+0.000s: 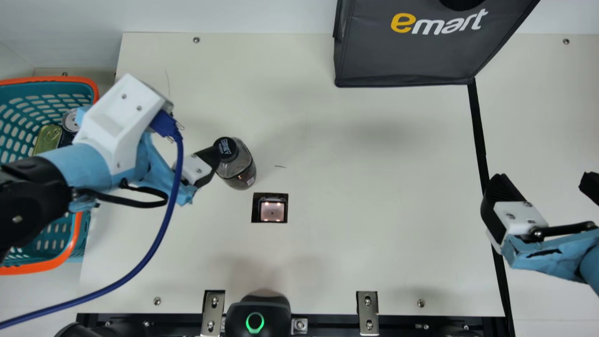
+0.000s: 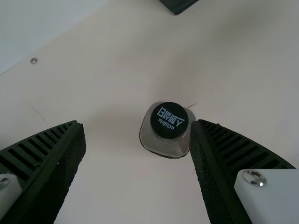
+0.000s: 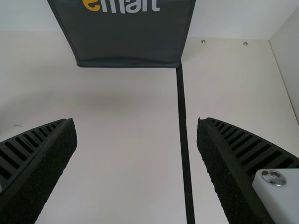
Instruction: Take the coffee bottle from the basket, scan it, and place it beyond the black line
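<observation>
Parted fingers (image 1: 209, 160) near bottle (image 2: 169, 140), left wrist

Bright, diffuse light, soft faint shadows across the cream table (image 1: 398, 210), a small glow from the square scanner (image 1: 272, 216)

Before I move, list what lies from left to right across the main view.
Basket → coffee bottle → square scanner window → black line.

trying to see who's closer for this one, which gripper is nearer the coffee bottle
Left. The left gripper is open right by the coffee bottle, while the right gripper is across the table, over by the black line.
</observation>
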### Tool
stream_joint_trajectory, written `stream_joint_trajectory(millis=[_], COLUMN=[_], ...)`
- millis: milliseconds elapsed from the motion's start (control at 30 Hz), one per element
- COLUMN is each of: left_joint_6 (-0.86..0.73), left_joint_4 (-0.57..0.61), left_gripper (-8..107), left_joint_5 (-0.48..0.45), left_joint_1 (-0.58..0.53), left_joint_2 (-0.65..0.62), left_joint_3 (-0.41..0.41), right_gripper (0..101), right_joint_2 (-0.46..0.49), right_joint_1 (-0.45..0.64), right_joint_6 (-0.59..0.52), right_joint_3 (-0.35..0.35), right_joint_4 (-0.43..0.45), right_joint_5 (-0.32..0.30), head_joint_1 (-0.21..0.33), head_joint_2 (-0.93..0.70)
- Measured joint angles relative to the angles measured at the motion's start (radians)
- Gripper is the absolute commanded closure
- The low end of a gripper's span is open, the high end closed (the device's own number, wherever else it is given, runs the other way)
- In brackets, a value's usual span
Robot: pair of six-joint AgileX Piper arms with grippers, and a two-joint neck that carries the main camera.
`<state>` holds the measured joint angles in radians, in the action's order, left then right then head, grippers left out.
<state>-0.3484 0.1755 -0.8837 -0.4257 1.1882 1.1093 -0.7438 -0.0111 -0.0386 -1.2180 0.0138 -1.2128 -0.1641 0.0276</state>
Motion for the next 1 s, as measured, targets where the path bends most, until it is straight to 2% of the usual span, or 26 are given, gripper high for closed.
stream_joint_trajectory(millis=[300,1000], left_joint_6=[0.051,0.315], left_joint_4=[-0.049,-0.19], left_gripper=[9,9], left_joint_5=[0.019,0.041], left_joint_1=[-0.048,-0.155], left_joint_2=[0.045,0.128], left_joint_3=[0.0,0.025], right_gripper=[10,10], right_joint_2=[0.0,0.0], right_joint_1=[0.0,0.0], right_joint_6=[0.0,0.0], right_joint_3=[0.0,0.0], right_joint_4=[0.0,0.0], right_joint_5=[0.0,0.001], head_joint_1=[0.0,0.0], head_joint_2=[0.0,-0.002])
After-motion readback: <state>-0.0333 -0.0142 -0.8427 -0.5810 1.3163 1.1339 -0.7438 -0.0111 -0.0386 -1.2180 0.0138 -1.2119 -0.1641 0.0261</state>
